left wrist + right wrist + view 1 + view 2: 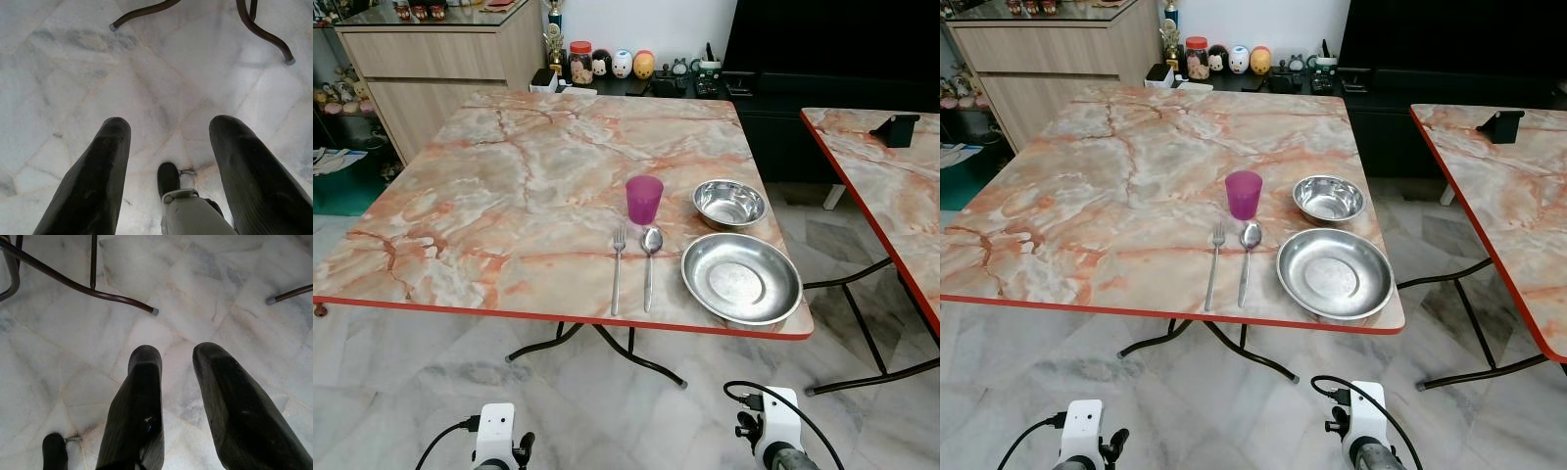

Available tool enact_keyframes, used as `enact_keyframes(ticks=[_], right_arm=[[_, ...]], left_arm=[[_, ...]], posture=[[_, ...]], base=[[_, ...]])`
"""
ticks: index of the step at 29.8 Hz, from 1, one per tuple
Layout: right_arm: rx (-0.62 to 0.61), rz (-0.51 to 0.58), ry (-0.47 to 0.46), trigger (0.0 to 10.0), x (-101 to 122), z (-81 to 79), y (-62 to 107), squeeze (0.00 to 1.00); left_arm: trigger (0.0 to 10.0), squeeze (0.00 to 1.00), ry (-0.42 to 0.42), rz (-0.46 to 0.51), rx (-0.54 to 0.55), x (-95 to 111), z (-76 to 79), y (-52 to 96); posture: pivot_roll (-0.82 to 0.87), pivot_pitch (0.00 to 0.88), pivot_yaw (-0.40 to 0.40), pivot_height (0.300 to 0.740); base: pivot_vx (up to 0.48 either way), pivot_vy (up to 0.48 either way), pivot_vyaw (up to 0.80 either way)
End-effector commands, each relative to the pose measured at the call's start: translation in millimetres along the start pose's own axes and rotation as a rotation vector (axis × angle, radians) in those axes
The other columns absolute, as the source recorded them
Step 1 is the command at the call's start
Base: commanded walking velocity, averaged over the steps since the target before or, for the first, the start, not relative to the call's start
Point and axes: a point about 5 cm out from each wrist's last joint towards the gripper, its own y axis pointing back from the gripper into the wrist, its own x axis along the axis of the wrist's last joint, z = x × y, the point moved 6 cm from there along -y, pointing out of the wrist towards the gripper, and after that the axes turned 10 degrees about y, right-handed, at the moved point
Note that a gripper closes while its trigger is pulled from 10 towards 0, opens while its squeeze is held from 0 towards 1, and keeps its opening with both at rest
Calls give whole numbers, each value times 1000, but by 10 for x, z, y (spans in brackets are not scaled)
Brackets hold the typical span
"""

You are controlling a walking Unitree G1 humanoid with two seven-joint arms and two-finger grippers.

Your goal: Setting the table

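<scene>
On the marble-patterned table [509, 196], a little right of its middle, stands a purple cup [644, 199]. In front of the cup a fork [618, 266] and a spoon [649, 260] lie side by side. A small steel bowl [729, 203] sits to the right of the cup, and a wide steel plate [741, 278] sits in front of the bowl. Both arms hang low before the table edge, the left arm [495, 438] and the right arm [773, 423]. My left gripper [171, 125] is open over the floor and holds nothing. My right gripper [177, 352] is open and holds nothing.
A second marble table [891, 186] stands to the right across a narrow gap. Curved metal table legs [636, 357] reach onto the tiled floor [401, 392]. A wooden cabinet [440, 59] and a dark low unit [783, 88] with small figurines [622, 64] line the back wall.
</scene>
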Motion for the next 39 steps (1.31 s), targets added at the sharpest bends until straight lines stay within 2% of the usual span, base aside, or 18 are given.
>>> enact_keyframes(ticks=[1,12,13,15,18,20,24,27,39], right_arm=[[-8,5,-12,10000,-9,15,7,0],[-24,-8,36,10000,-23,41,7,0],[-18,-12,93,10000,-16,38,4,0],[-18,-19,131,10000,-18,43,2,0],[-24,-21,108,10000,-25,48,4,0],[-25,1,94,10000,6,47,4,0],[-38,41,89,10000,67,57,6,0],[-33,71,172,10000,131,46,4,0],[-38,115,234,10000,212,33,6,0]], left_arm=[[10000,0,-16,-17,-3,-49,10,8],[10000,0,-14,-14,-3,-41,12,7],[10000,0,-16,-14,-3,-39,12,6],[10000,0,-18,-12,-3,-34,11,5],[10000,0,-6,7,8,8,-16,2],[10000,0,17,52,37,110,-94,-2],[10000,0,15,73,23,172,-82,-10],[10000,0,8,52,28,115,-108,0],[10000,0,0,51,18,115,-88,-2]], posture=[[-105,0,-39,736],[-105,0,-42,736],[-115,0,-36,736],[-112,0,-36,736],[-110,0,-38,736],[-102,0,-40,736],[-100,0,-37,736],[-106,0,-30,736],[-116,0,-27,736]], base=[[0,0,0],[0,0,0],[0,0,0],[0,0,0],[0,0,0],[0,0,0],[0,0,0],[0,0,0],[0,0,0]])
